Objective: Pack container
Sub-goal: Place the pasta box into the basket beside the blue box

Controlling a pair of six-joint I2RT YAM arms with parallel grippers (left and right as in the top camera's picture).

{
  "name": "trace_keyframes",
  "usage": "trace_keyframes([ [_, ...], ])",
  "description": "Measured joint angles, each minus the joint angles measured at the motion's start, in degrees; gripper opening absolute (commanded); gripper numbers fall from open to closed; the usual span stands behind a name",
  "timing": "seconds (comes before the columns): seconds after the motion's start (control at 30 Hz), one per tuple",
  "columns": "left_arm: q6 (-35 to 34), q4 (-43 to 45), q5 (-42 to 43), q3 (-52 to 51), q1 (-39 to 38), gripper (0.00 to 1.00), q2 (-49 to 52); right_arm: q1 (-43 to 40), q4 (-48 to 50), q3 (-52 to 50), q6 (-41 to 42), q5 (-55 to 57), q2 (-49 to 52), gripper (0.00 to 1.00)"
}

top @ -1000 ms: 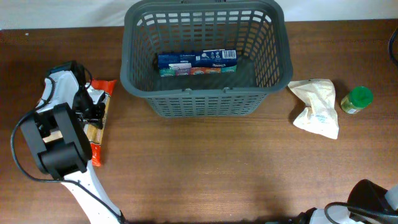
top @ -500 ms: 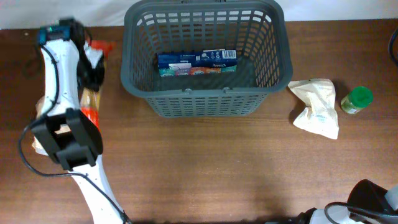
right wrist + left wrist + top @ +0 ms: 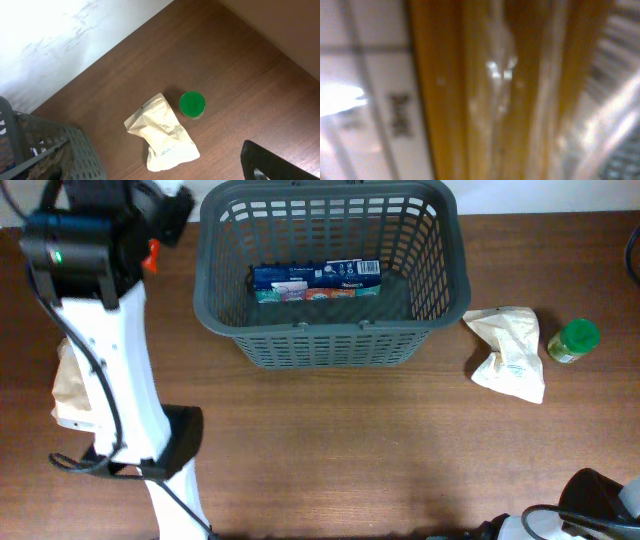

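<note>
container (image 3: 330, 348): big dark grey plastic basket, slotted lattice walls, solid rim. upright, open top, at far centre of the table (image 3: 330, 450). blue carton (image 3: 316, 281) lies flat on its floor.

Left arm (image 3: 110, 350): long white link with a black joint housing (image 3: 75, 245) bearing a green indicator light (image 3: 57, 256). A thin black cable (image 3: 100, 365) follows the link. Black base joint (image 3: 178, 442). Right arm (image 3: 600, 498): black and white shells.

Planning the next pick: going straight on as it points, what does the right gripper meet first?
Likely the brown wooden table beside the crumpled white pouch and green-lidded round jar; nothing shows in between, but depth is unclear.
</note>
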Motion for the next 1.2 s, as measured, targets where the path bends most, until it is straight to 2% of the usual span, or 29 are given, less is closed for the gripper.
trace_keyframes([
  [0.13, 15.78, 0.61, 0.66, 0.5, -8.87, 0.02, -1.09, 0.0, 0.0, 0.0, 0.04, 0.0, -0.02, 0.99],
  [0.23, 24.81, 1.99, 4.0, -2.01, -14.29, 0.02, -0.57, 0.0, 0.02, 0.0, 0.0, 0.0, -0.02, 0.99],
  [0.4, 31.58, 5.77, 8.74, -9.7, -18.01, 0.02, 1.92, 0.0, 0.0, 0.0, 0.0, 0.02, 0.0, 0.99],
  [0.57, 31.52, 8.33, 9.14, -20.33, -17.99, 0.02, 6.32, 0.0, 0.02, 0.0, 0.04, 0.0, -0.02, 0.99],
  [0.77, 24.83, 7.19, 8.9, -29.83, -17.94, 0.01, 12.7, 0.0, 0.0, 0.0, 0.0, 0.0, -0.02, 0.99],
  [0.93, 21.77, 5.73, 8.96, -33.62, -17.97, 0.02, 13.86, 0.0, 0.02, 0.0, 0.02, 0.0, -0.02, 0.99],
  [0.97, 21.51, 5.33, 8.96, -33.83, -17.97, 0.08, 13.86, 0.0, 0.0, 0.0, 0.04, 0.0, -0.02, 0.99],
  [1.0, 21.2, 5.05, 8.96, -34.16, -17.97, 0.22, 13.86, 0.0, 0.02, 0.0, 0.0, 0.0, -0.02, 0.99],
  [1.03, 21.03, 4.81, 8.94, -34.6, -17.97, 0.41, 13.86, 0.0, 0.0, 0.0, 0.02, 0.0, -0.02, 0.99],
  [1.1, 20.7, 4.66, 8.94, -35.26, -17.97, 0.99, 13.86, 0.0, 0.02, 0.0, 0.04, 0.0, -0.02, 0.99],
  [1.2, 19.96, 4.9, 8.15, -34.93, -17.97, 0.99, 13.81, 0.0, 0.0, 0.0, 0.02, 0.0, 0.0, 0.99],
])
